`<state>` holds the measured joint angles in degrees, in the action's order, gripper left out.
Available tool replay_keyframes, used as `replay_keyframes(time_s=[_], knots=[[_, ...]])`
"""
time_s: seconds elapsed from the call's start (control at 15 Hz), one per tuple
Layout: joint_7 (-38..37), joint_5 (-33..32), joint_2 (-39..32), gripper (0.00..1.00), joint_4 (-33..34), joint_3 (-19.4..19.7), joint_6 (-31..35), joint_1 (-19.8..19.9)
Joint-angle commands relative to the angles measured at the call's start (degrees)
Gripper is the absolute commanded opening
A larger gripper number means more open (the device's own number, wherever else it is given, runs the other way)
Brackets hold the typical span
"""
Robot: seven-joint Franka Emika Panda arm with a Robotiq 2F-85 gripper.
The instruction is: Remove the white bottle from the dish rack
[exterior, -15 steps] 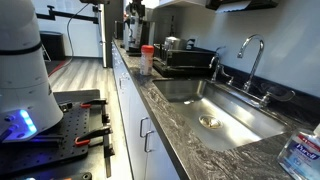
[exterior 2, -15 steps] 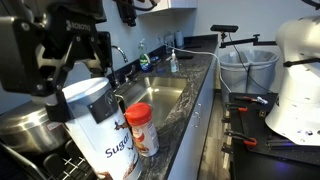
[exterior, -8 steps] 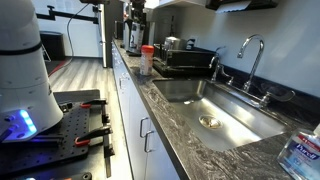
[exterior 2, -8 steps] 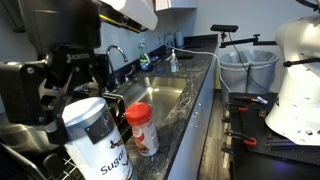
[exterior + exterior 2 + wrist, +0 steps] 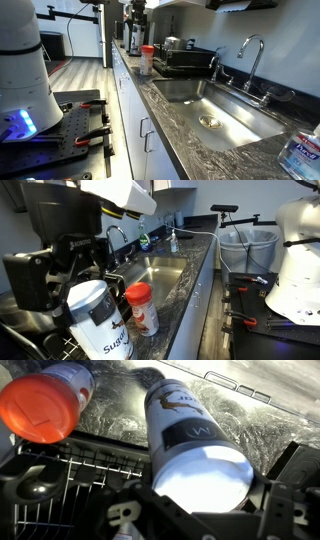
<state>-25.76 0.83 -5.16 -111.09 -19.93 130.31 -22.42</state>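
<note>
My gripper (image 5: pixel 88 284) is shut on the top of the white bottle (image 5: pixel 102 325), a tall white container with a dark label band and lettering. It holds the bottle upright beside a jar with a red lid (image 5: pixel 141 308). In the wrist view the bottle (image 5: pixel 190 440) fills the middle between my fingers (image 5: pixel 285 495). Its lower end is over the granite counter (image 5: pixel 250 420), just past the black wire dish rack (image 5: pixel 60 480). I cannot tell whether it touches the counter. The rack (image 5: pixel 190 62) also shows far off in an exterior view, and its wires (image 5: pixel 72 350) show close by.
The red-lidded jar (image 5: pixel 45 405) stands close beside the bottle. The steel sink (image 5: pixel 160 275) with its faucet (image 5: pixel 250 55) lies further along the counter. A metal pot (image 5: pixel 25 305) sits in the rack. A hand-sanitizer bottle (image 5: pixel 303 150) stands at the counter's near end.
My gripper has come down with the white bottle still in it, lowering it beside the red-lidded jar. Nothing else has moved.
</note>
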Motion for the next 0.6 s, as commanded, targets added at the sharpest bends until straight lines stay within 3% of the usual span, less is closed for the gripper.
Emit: replay_keyframes(time_s=[0.0, 0.53], knots=[[-3.1, -2.15, 0.18, 0.61, -1.91, 0.13, 3.57, -0.6], [-6.42, -4.53, -1.01, 0.61, -6.47, 0.16, 13.0, -2.12]])
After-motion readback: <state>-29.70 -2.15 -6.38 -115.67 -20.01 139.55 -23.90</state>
